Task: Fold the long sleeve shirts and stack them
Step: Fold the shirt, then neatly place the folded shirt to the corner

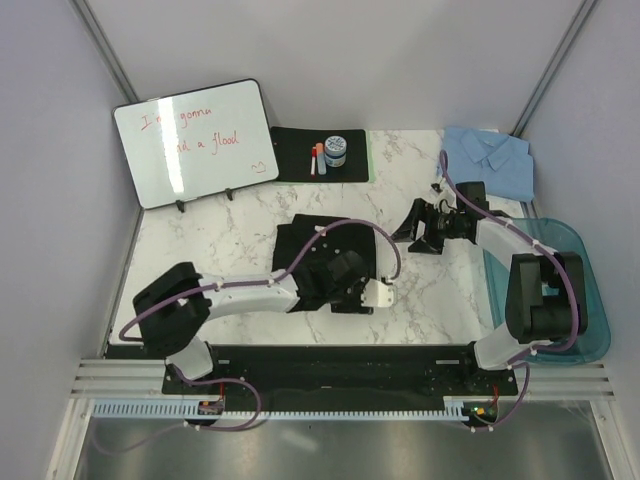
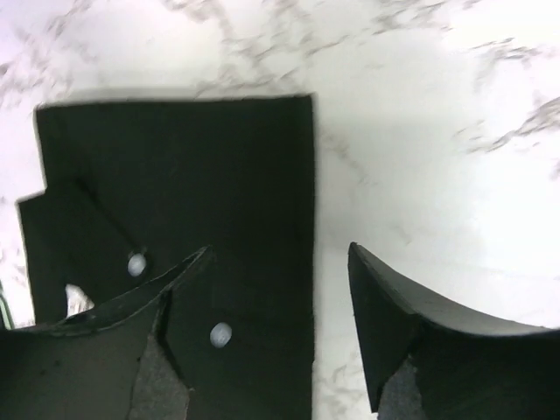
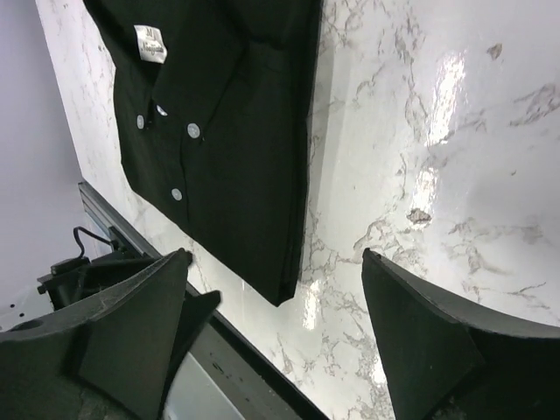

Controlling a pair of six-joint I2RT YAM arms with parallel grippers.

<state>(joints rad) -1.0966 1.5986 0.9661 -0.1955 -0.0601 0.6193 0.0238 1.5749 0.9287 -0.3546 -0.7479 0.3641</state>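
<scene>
The black long sleeve shirt (image 1: 318, 248) lies folded flat in the middle of the marble table, buttons and collar tag up (image 3: 236, 114). My left gripper (image 1: 368, 297) hovers over its right edge; in the left wrist view the left gripper (image 2: 280, 249) is open, one finger over the black shirt (image 2: 175, 192), the other over bare marble. My right gripper (image 1: 418, 230) stands just right of the shirt; in the right wrist view the right gripper (image 3: 276, 254) is open and holds nothing. The light blue long sleeve shirt (image 1: 490, 160) lies folded at the far right corner.
A whiteboard (image 1: 195, 140) leans at the back left. Beside it a black green-edged mat (image 1: 295, 160) carries markers and a small jar (image 1: 335, 151). A teal bin (image 1: 585, 300) sits at the right edge. The table's near rail (image 3: 131, 236) shows in the right wrist view.
</scene>
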